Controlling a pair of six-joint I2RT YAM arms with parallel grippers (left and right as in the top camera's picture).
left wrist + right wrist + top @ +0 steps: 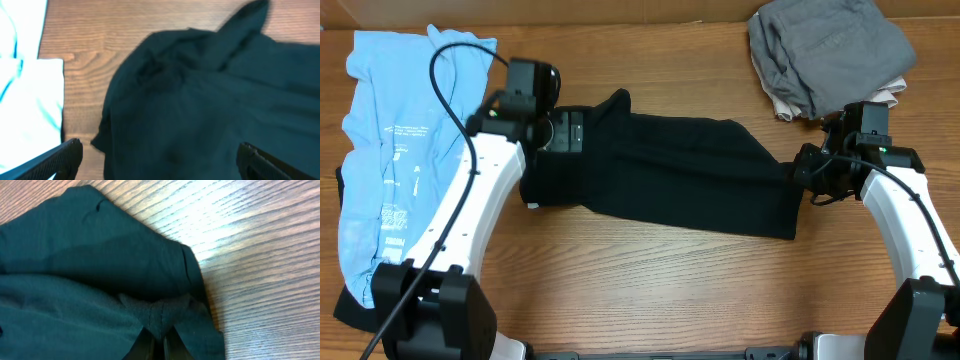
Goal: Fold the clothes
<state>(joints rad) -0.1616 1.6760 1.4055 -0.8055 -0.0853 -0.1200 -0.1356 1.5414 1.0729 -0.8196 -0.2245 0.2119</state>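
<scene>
The black T-shirt [680, 170] lies stretched in a band across the middle of the table. My left gripper [565, 130] hovers over its left end with the jaws wide open; in the left wrist view both fingertips [70, 150] straddle the dark cloth [200, 100] without holding it. At the shirt's right edge, my right gripper [800, 175] is shut on a pinched fold of the fabric [160, 312]. The light blue printed tee [390, 150] lies flat at the far left, and its edge [25, 100] shows in the left wrist view.
A grey garment [830, 50] is bundled at the back right, with a beige one [890, 95] peeking out beneath it, just behind my right arm. A dark cloth edge [345, 305] shows under the blue tee. Bare wood [670, 290] runs along the front.
</scene>
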